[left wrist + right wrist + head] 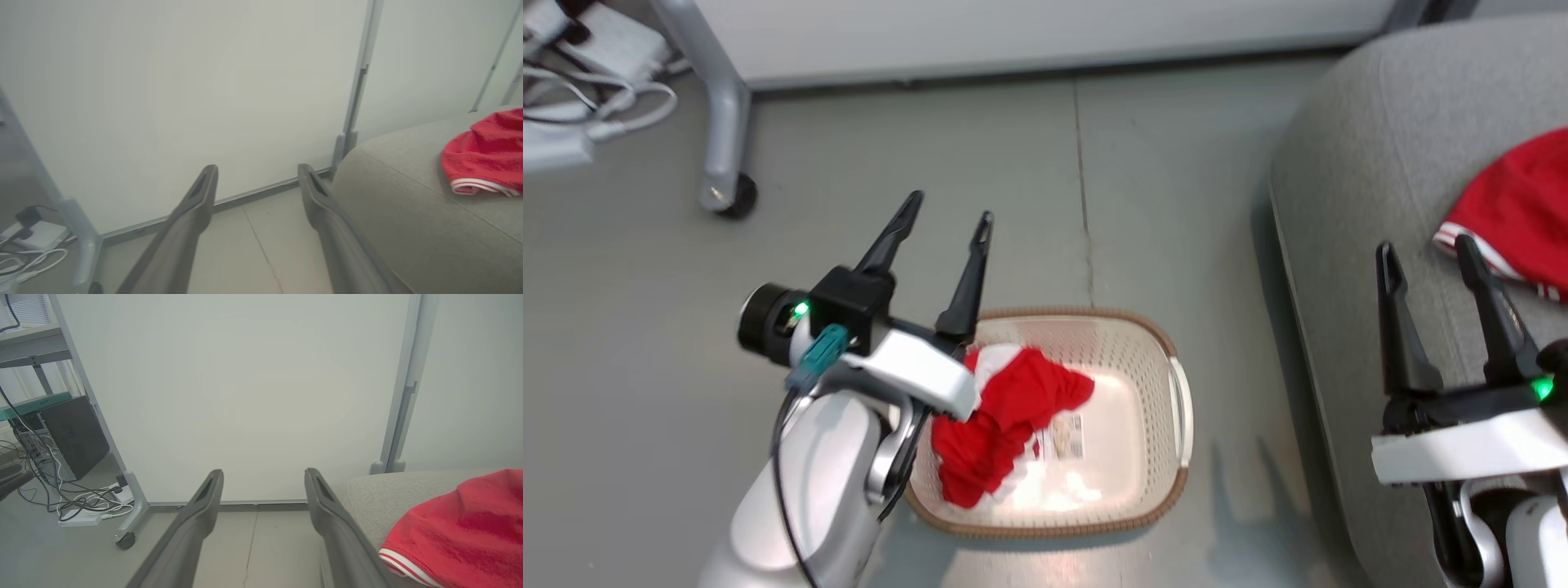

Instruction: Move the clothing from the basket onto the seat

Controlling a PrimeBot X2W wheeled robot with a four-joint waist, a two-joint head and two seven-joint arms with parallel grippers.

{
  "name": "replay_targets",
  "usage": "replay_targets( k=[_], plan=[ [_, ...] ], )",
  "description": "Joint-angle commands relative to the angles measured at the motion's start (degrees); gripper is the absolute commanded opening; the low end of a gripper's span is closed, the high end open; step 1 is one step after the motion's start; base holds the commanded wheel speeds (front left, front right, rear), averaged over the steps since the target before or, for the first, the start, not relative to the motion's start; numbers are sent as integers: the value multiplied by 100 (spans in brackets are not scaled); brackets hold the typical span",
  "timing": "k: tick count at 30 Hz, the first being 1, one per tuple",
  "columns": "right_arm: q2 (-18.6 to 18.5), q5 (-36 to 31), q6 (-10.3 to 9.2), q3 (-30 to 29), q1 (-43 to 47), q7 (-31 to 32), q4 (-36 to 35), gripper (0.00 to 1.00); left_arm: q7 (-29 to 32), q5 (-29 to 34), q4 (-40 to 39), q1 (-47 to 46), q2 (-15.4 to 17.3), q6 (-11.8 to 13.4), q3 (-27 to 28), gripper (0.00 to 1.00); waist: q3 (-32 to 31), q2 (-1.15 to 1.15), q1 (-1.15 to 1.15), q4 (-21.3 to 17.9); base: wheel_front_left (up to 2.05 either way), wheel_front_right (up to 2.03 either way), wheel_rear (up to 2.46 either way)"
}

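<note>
**Fig.** Head view, w/ both wrist views. The clothing = two red garments. Of these, garment A lies crumpled in the basket, toward its left half and partly over a barcode sticker. It is bright red w/ white panels showing at its top and bottom edges. The other, garment B, rests on the seat and is red w/ white-striped trim along its near hem. The basket stands on the floor, just beside the seat's rounded edge; they do not touch.

**Hands.** The left hand is above the basket's left rim, fingers spread wide, holding nothing. The right hand is over the seat near garment B, fingers likewise wide apart, empty.

**Handling (est.).** Garment A is prob. light, soft and limp, so it should drape and trail when lifted. It is not fragile and not slippery, though the cloth may snag on the perforated wall. Best hold, approx.: the raised bunched fold at mid-garment, where layers stack and a pinch catches enough cloth. Avoid thin flat edges on the basket bottom. Lift clear of the brown rim before swinging to the seat.
</note>
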Motion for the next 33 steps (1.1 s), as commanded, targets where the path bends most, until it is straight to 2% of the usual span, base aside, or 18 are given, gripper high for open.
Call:
replay_targets(
  k=[1, 8, 18, 21, 24, 33],
  plan=[
    [-22, -22, 1, 3, -133, -75, -65, 100, -2, 12, 122, -166, 10, -52, -21, 100, 528, 0, 0, -237, 0, 0, 0],
    [-19, 108, 1, 214, -666, -350, -41, 100, 91, 261, 1701, -1034, -223, -310, -623, 100, 1598, 0, 0, -667, 0, 0, 0],
    [-18, 467, 1, 680, -1239, -928, 74, 100, 525, 1083, 3997, -2261, -181, -542, -1508, 100, 2958, 0, 0, -1486, 0, 0, 0],
    [-15, 613, 1, 813, -1345, -1086, 162, 100, 599, 1158, 4486, -2489, -93, -605, -1584, 100, 3266, 0, 0, -1728, 0, 0, 0],
    [-15, 746, 1, 1019, -1475, -1237, 285, 100, 731, 1255, 5016, -2746, 160, -627, -1657, 100, 3641, 0, 0, -2016, 0, 0, 0],
    [-15, 1049, 1, 1453, -1705, -1371, 264, 100, 1205, 1397, 5560, -3088, 812, -483, -1815, 100, 4144, 0, 0, -2510, 0, 0, 0]
  ],
)
